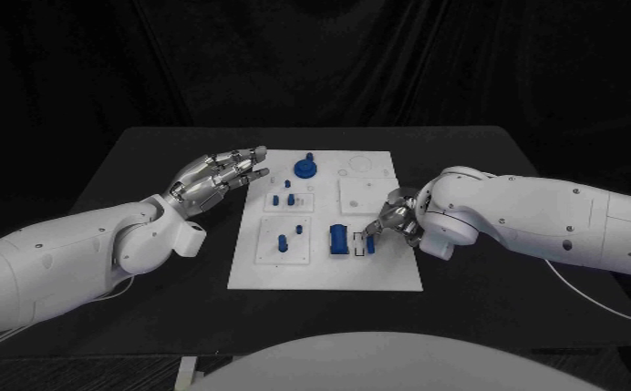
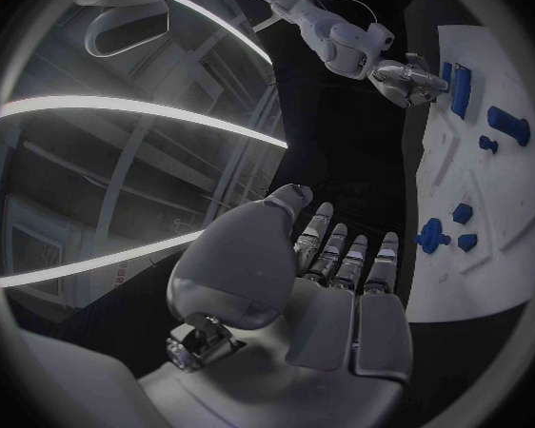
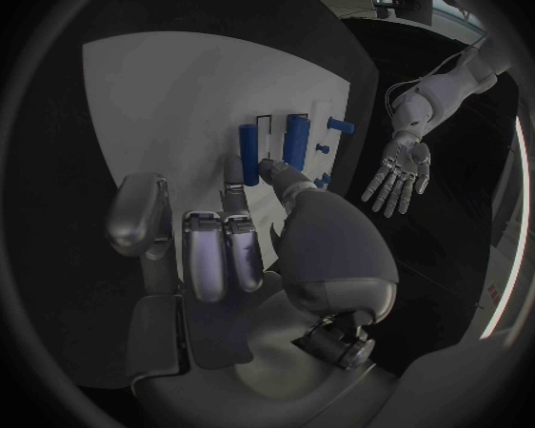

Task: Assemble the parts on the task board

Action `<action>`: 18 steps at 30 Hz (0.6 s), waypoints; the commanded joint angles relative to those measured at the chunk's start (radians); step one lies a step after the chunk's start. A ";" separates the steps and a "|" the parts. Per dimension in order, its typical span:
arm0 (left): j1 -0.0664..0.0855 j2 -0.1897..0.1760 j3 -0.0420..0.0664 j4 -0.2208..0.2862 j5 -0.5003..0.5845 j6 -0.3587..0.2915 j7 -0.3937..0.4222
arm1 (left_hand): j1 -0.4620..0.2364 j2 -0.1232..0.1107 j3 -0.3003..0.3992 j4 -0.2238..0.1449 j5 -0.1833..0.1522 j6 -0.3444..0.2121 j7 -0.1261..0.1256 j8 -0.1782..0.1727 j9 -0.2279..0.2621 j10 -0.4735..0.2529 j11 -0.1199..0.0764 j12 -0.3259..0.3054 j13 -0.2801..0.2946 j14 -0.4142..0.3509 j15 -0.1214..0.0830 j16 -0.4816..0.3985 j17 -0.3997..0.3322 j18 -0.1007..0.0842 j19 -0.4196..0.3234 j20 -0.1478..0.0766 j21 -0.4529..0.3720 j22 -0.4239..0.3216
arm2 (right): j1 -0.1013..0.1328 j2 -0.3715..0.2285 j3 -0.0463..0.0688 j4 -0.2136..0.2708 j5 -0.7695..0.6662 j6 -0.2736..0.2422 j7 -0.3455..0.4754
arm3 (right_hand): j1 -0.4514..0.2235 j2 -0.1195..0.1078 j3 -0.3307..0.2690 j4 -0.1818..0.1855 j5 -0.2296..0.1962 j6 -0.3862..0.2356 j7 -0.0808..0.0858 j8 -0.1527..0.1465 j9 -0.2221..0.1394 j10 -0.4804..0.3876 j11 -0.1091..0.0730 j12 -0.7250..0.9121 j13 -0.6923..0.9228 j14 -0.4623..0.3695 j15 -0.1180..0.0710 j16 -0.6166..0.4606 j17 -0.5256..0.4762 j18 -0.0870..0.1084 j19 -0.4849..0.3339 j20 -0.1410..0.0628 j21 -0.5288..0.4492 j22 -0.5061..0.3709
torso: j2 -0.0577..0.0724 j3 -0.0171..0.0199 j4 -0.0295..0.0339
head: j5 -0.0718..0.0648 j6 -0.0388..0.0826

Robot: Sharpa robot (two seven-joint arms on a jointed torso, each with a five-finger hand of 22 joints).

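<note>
Right hand (image 1: 398, 218) fingertips pinching blue part (image 1: 369, 244) at task board (image 1: 329, 277) right edge; left hand (image 1: 220, 177) hovering beside board, fingers spread, holding nothing

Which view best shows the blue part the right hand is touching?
The right wrist view: the right hand puts fingertips on the narrow blue part beside the empty marked outline on the task board. In the head view that part is only partly hidden by the hand. In the left wrist view it is small and distant.
</note>
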 commanded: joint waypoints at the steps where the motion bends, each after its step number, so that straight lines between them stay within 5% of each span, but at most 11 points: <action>1: -0.002 0.003 0.001 0.000 0.000 0.018 0.015 | 0.016 -0.005 0.024 0.001 0.019 -0.005 -0.001 0.008 0.008 -0.006 0.008 0.018 0.014 0.006 0.004 0.020 0.003 0.039 0.009 0.000 0.011 0.017 | -0.004 0.004 0.000 -0.003 0.008 -0.027 0.002 | 0.004 0.011 0.112 -0.016 0.001 -0.029 -0.014 0.023 0.047 0.111 -0.019 0.017 0.266 0.084 -0.025 -0.007 0.128 0.054 0.003 -0.003 -0.005 0.153 | 0.000 -0.0001 0.0004 | 0.000 0.000; 18: -0.004 0.006 0.001 -0.005 0.000 0.027 0.004 | 0.016 -0.004 0.026 0.001 0.018 -0.004 0.001 0.008 0.008 -0.005 0.009 0.016 0.013 0.008 0.007 0.022 0.004 0.038 0.012 0.000 0.012 0.018 | -0.007 0.019 0.000 0.011 0.009 -0.040 0.009 | -0.011 0.012 0.113 -0.007 -0.010 -0.034 -0.014 0.027 0.051 0.111 -0.019 0.017 0.266 0.083 -0.024 -0.009 0.123 0.055 0.001 -0.002 -0.011 0.152 | 0.000 -0.0001 0.0001 | 0.003 0.000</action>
